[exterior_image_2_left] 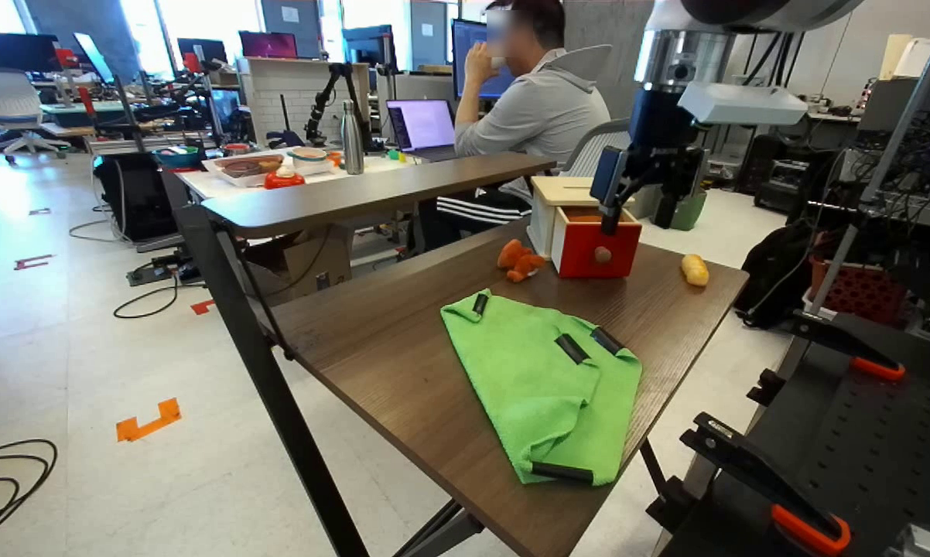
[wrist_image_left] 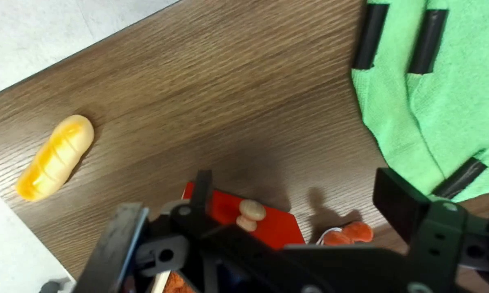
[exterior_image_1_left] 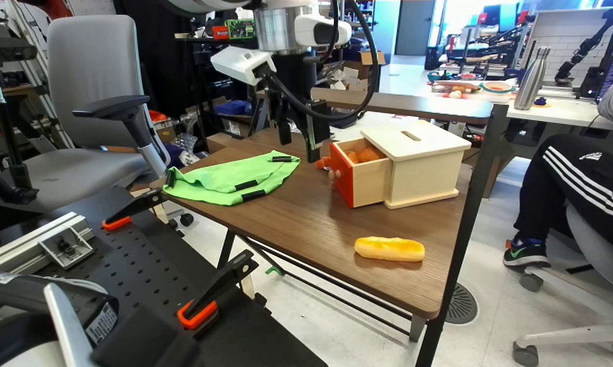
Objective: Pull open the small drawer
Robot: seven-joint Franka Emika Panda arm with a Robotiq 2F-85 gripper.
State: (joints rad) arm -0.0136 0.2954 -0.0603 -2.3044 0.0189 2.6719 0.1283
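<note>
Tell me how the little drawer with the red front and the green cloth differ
Colour: the small drawer has a red front and a pale knob, while the green cloth is bright green with black strips. Form: the small drawer is boxy; the green cloth is soft-looking and folded over. Place: the small drawer sits partway out of the pale box; the green cloth lies directly on the table. Both show in all three views.

Small drawer (exterior_image_1_left: pixel 372 182): smooth matt wood; front (exterior_image_1_left: pixel 343 178), paint-look; knob (wrist_image_left: pixel 252 209), bare wood, sl. sheen.
From drawer, in an exterior view:
3 o'c., box (exterior_image_1_left: pixel 429 178), smooth matt wood.
9 o'c., cloth (exterior_image_1_left: pixel 220 177), matt, napped, w/ smooth tape-like strips (exterior_image_1_left: pixel 253 195).
5 o'c., roll-shaped item (exterior_image_1_left: pixel 389 249), smooth, semi-gloss.
2 o'c., flask (exterior_image_1_left: pixel 533 79), shiny metal.
Tabletop (exterior_image_1_left: pixel 306 219): wood-grain, satin.
</note>
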